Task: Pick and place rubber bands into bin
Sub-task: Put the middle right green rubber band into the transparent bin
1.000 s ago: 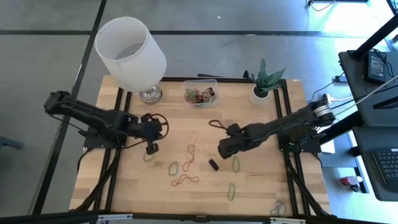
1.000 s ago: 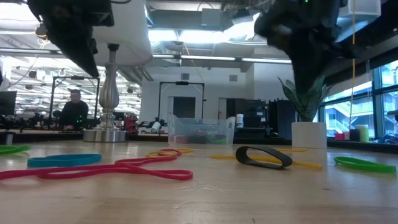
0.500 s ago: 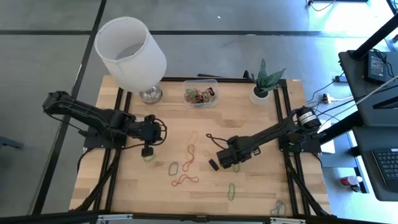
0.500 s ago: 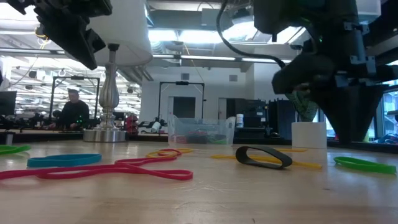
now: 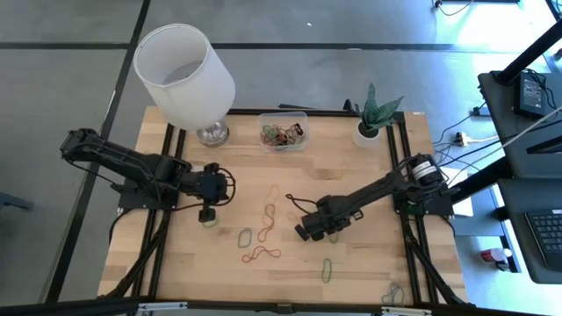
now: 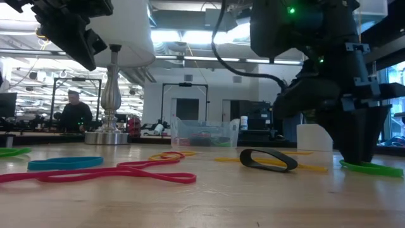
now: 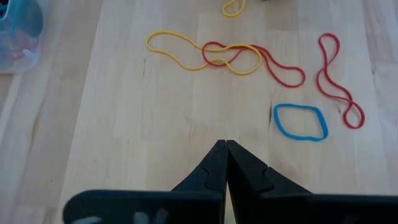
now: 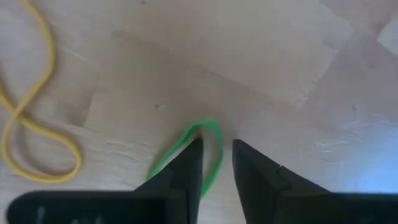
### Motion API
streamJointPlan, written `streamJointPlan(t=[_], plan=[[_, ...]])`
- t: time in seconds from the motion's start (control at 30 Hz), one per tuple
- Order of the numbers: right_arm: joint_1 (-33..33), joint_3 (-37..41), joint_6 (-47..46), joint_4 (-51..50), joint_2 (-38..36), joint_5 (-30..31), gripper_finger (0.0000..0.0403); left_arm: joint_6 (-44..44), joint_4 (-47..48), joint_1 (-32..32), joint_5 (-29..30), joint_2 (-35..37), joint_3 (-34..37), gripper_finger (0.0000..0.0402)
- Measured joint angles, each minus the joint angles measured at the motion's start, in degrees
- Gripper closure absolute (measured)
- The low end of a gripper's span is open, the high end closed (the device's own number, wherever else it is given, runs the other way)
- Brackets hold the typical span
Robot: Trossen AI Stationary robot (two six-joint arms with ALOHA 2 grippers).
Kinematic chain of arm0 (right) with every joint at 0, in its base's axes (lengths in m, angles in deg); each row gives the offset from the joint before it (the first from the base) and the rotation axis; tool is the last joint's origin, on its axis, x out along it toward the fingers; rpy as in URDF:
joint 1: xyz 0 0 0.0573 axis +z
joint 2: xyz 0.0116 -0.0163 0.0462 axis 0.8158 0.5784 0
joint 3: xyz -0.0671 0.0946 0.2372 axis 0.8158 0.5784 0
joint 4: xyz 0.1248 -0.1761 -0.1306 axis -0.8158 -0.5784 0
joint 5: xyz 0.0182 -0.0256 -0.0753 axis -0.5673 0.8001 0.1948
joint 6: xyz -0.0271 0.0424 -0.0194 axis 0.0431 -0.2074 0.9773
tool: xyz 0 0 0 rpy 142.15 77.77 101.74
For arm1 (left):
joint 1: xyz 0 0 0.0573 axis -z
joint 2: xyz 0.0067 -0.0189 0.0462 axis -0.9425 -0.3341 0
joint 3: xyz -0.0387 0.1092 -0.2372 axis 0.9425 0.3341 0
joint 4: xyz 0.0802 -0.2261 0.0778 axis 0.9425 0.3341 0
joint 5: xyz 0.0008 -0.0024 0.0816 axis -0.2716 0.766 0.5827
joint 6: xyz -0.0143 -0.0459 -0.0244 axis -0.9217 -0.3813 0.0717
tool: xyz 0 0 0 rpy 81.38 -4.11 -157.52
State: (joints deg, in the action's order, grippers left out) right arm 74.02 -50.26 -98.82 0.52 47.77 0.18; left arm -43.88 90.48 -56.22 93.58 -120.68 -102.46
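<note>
The clear bin (image 5: 284, 132) stands at the table's far edge with several coloured rubber bands inside; it also shows in the low view (image 6: 204, 133). My right gripper (image 5: 329, 233) is down at the tabletop over a green rubber band (image 8: 205, 126). Its fingers are a narrow gap apart (image 8: 216, 142), and one side of the band's looped end runs between them. A black band (image 5: 301, 233) lies just to its left. My left gripper (image 5: 209, 213) is shut (image 7: 225, 144) and raised above the table, over another green band (image 6: 9, 152) that lies flat. My right gripper points down at the green band's looped end (image 8: 216, 158), which lies flat on the table, with one finger (image 8: 189, 165) over the band's other side. I cannot tell whether the fingers touch the band.
Loose bands lie flat on the wood: blue (image 5: 246, 236), red (image 5: 261, 254), orange (image 5: 266, 219), yellow (image 5: 272, 191), green (image 5: 327, 269), and a dark one (image 5: 392, 294) near the front edge. A white lamp (image 5: 184, 75) and a potted plant (image 5: 369, 132) flank the bin.
My right gripper has moved toward the table's near edge and come down from well above the table onto the green band beside the black band. The bands have not moved.
</note>
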Motion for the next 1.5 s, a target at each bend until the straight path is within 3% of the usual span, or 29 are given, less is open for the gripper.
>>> streamJointPlan(t=[0.23,0.53,0.7,0.83,1.0,1.17,1.37,1.5], plan=[[-0.07,-0.11,0.37,1.26,0.30,-0.55,0.0391,0.00,0.14,0.00,-0.23,-0.02,0.00,0.0398],[0.04,-5.55,-0.10,-3.50,-6.35,3.71,0.0399,0.00,0.14,0.00,-0.85,-0.02,0.00,0.0398],[-0.35,-7.49,0.31,-4.44,-13.42,12.52,0.0401,-0.09,0.09,-0.29,-0.86,-0.04,0.00,0.0398],[-2.97,-4.57,2.42,-5.18,-20.38,16.60,0.0401,-2.95,-0.11,-1.79,-0.86,-0.07,0.00,0.0398],[-10.84,0.23,11.30,-3.98,-27.93,16.87,0.0402,-4.11,-0.09,-3.77,-0.85,-0.07,-0.02,0.0398],[-22.84,0.62,27.94,1.98,-30.80,15.63,0.0403,-4.11,-0.12,-5.61,-0.83,-0.07,-0.02,0.0398],[-38.92,0.34,47.60,16.29,-28.97,5.24,0.0403,-4.49,-0.28,-8.39,-0.68,-0.07,-0.02,0.0398],[-46.04,-6.01,59.09,16.45,-23.00,1.26,0.0403,-7.32,-0.35,-10.22,-0.23,-0.07,-0.02,0.0398]])
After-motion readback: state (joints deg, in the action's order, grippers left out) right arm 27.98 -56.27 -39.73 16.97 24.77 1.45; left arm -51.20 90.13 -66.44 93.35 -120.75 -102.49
